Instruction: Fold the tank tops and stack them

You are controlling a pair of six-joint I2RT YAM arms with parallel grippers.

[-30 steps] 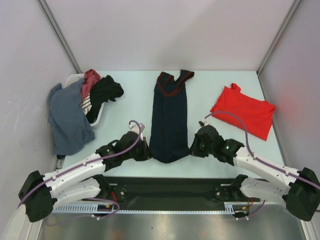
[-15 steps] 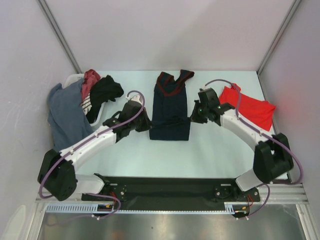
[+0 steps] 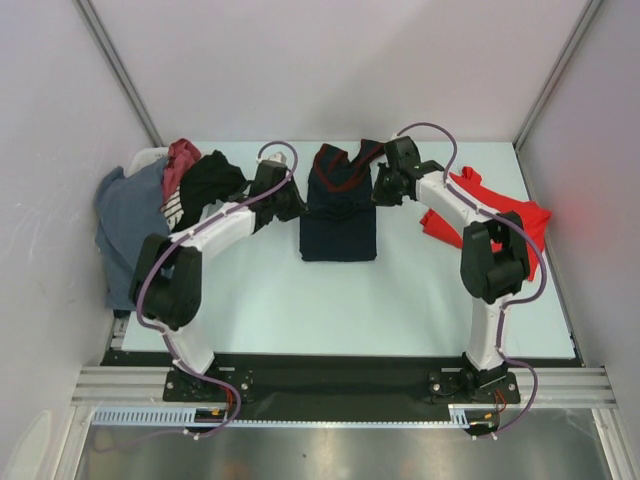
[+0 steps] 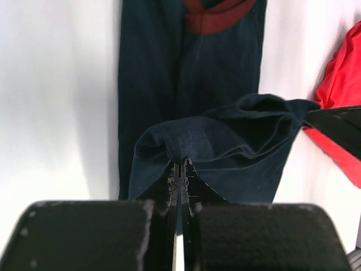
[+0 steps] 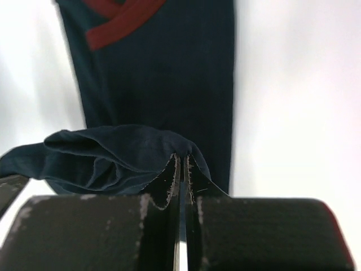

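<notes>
From above, the navy tank top (image 3: 338,225) lies in the middle of the table, and the red tank top (image 3: 528,218) is to its right, partly under the right arm. In the left wrist view, the left gripper (image 4: 179,165) pinches one raised hem corner. In the right wrist view, the right gripper (image 5: 181,161) pinches the other corner, probably to lay the hem onto the neck and fold the top in half.
</notes>
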